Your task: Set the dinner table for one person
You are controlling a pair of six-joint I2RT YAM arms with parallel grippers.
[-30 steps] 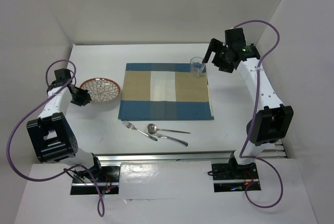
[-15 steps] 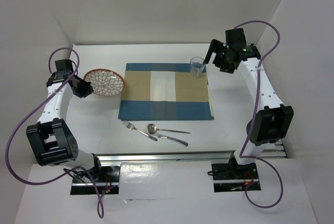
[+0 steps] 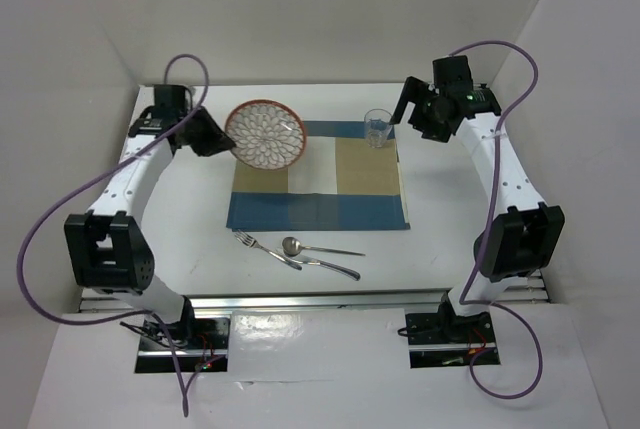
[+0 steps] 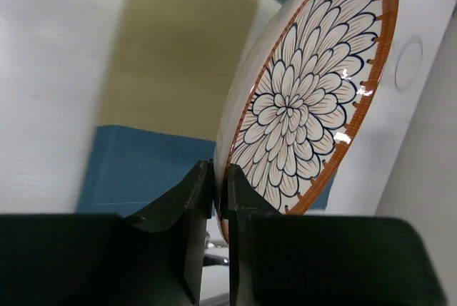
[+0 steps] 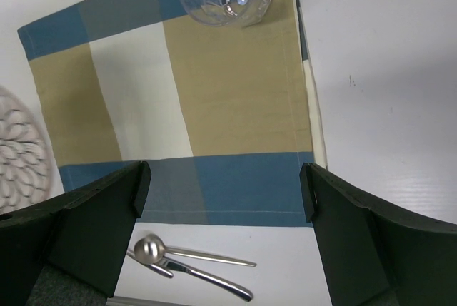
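**With left fingers (image 4: 193, 206) clenched on the plate (image 4: 307, 99) rim, about halfway there**

From above: carries the plate tilted in the left gripper (image 3: 207, 135), over the placemat's (image 3: 320, 199) 10 o'clock corner, not yet laid down. Finds the glass (image 3: 377, 128) standing at the 1 o'clock corner, right gripper (image 3: 403, 107) just beside it. Leaves fork (image 3: 262, 247), spoon (image 3: 305, 247) and knife (image 3: 335, 268) bunched on the dinner table (image 3: 180, 219) at 6 o'clock of the placemat, likely unsorted.

From the left wrist: confirms both pads pinching the plate's lower rim, plate tilted, face still largely up.

From the right wrist: shows fingers spread wide, grasping nothing. Sees nothing blocking the placemat's middle.
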